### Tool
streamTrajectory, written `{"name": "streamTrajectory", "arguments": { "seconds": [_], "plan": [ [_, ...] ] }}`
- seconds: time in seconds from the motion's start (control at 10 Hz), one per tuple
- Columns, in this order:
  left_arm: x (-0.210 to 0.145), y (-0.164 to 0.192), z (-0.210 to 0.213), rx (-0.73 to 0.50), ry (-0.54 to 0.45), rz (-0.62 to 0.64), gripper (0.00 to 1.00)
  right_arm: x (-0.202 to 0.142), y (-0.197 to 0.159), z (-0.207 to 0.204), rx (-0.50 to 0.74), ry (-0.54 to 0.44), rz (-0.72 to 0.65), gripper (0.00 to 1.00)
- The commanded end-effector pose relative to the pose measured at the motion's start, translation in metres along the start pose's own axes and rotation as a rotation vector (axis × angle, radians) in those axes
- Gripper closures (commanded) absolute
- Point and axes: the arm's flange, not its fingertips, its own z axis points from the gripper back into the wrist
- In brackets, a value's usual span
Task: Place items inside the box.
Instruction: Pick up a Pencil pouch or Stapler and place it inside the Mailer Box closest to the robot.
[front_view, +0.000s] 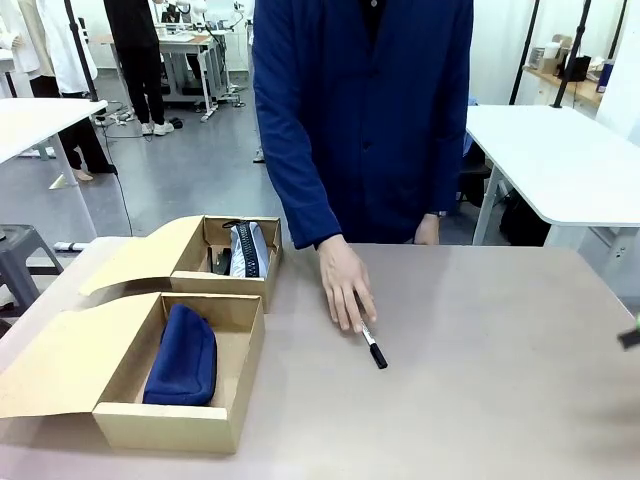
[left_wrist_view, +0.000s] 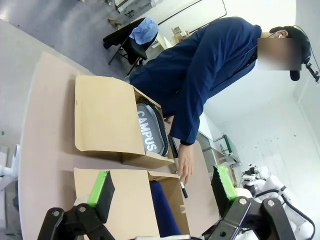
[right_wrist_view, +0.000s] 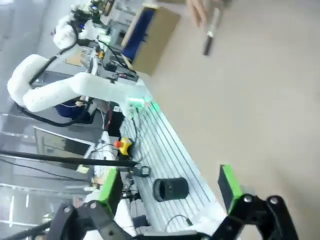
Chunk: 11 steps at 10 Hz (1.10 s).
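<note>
The white-and-black marker pen (front_view: 372, 345) lies mid-counter (front_view: 480, 400). In the front view its long axis runs 11 to 5 o'clock, black cap toward the robot, with the person's hand (front_view: 345, 283) touching its far end. It sits at 3 o'clock from the open brown cardboard box (front_view: 240, 345) holding the navy blue soft fabric zip pouch (front_view: 183, 355).

The right gripper (right_wrist_view: 169, 182) has its 2 fingers spread wide and empty, the pen well off at 12 o'clock. The left gripper (left_wrist_view: 161, 186), equally wide and empty, hangs back on the robot's side of that box. The right arm probably has the clearer reach.
</note>
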Motion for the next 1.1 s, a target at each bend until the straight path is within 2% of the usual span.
{"name": "streamTrajectory", "arguments": {
  "seconds": [0.0, 0.1, 1.0],
  "plan": [
    [-0.001, 0.0, -0.001, -0.021, -0.015, -0.022, 0.0, -0.016, -0.053, -0.04, 0.044, -0.063, 0.024, 0.0],
    [-0.001, 0.0, -0.001, -0.021, -0.015, -0.022, 0.0, 0.0, 0.0, 0.0, 0.0, 0.0, 0.0, 0.0],
    [-0.001, 0.0, -0.001, -0.021, -0.015, -0.022, 0.0, 0.0, 0.0, 0.0, 0.0, 0.0, 0.0, 0.0]
  ]
}}
